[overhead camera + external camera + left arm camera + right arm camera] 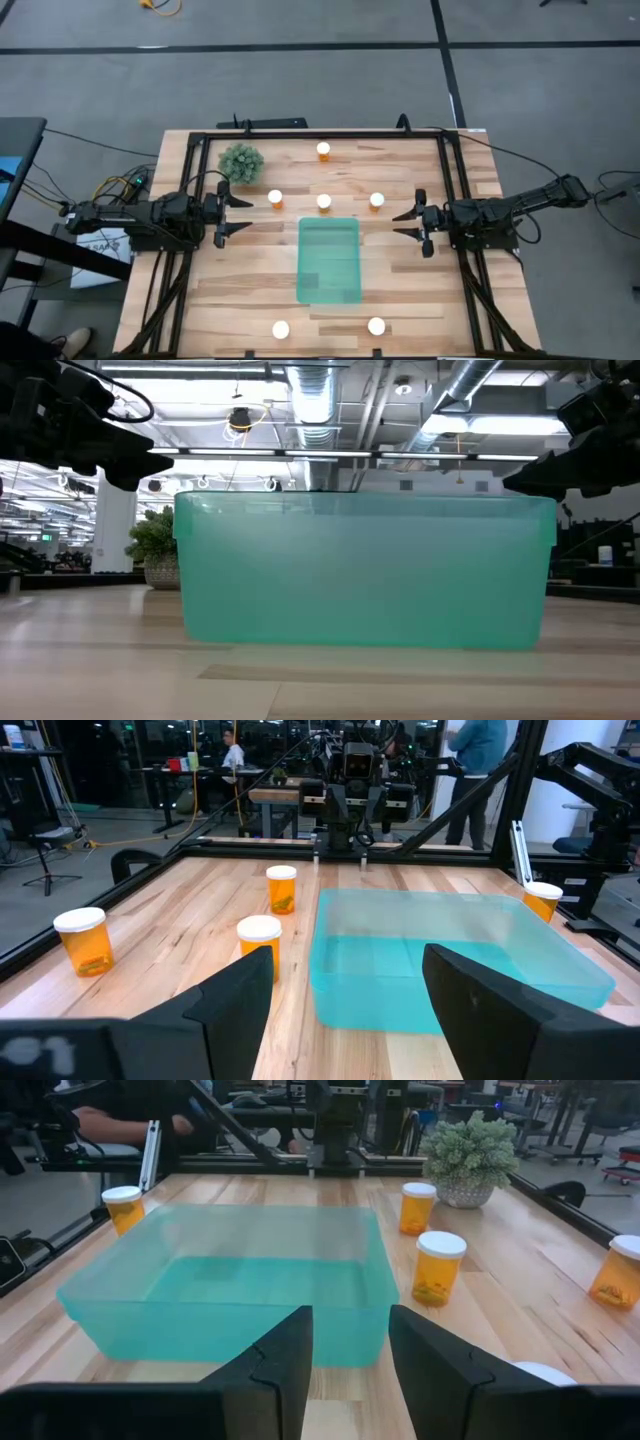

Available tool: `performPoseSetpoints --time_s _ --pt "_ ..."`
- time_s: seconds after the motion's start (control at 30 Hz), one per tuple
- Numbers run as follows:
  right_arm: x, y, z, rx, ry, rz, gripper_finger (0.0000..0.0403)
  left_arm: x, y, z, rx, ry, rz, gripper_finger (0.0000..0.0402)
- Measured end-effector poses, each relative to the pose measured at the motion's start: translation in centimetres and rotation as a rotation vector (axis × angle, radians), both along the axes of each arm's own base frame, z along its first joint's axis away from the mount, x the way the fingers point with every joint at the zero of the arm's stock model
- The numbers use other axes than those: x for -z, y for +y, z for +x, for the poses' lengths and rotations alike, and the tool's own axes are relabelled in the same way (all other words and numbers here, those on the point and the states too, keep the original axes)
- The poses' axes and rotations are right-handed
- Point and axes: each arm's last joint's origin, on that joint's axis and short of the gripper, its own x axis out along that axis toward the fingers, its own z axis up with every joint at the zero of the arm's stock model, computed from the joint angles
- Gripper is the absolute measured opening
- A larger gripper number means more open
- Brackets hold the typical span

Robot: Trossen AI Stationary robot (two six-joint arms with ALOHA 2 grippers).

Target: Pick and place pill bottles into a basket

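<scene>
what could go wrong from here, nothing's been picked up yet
The three pill bottles in the row beyond the basket are light and upright; a finger of the open left gripper could tip one and let it roll. The plant sits close to the leftmost bottle, so the arm might brush it.

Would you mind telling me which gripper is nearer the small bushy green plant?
Left. The left gripper sits just below the bushy green plant in the high view; the right gripper waits across the table, beyond the teal tray.
</scene>
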Motion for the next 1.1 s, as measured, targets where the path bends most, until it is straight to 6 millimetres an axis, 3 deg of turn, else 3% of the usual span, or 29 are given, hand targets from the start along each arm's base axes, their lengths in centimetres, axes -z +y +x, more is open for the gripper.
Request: performPoseSetpoints --time_s 0.37,0.53,0.77,0.9,1.1 --pt "0.0 0.0 0.0 0.001 0.0 0.007 0.0127 0.0 0.0 0.0 0.0 0.0 0.0 0.0248" --pt "-0.1 0.0 0.0 0.02 -0.009 0.105 0.0127 0.0 0.0 0.0 0.0 0.0 0.0 0.0248" --pt "-1.5 0.0 0.2 0.017 -0.149 0.16 0.0127 0.0 0.0 0.0 0.0 0.0 0.0 0.0248" --pt "-1.3 0.0 0.2 0.014 -0.132 0.088 0.0127 0.0 0.0 0.0 0.0 0.0 0.0 0.0248" --pt "0.8 -0.8 0.1 0.295 0.064 -0.039 0.0127 0.0 0.0 0.0 0.0 0.0 0.0 0.0248"
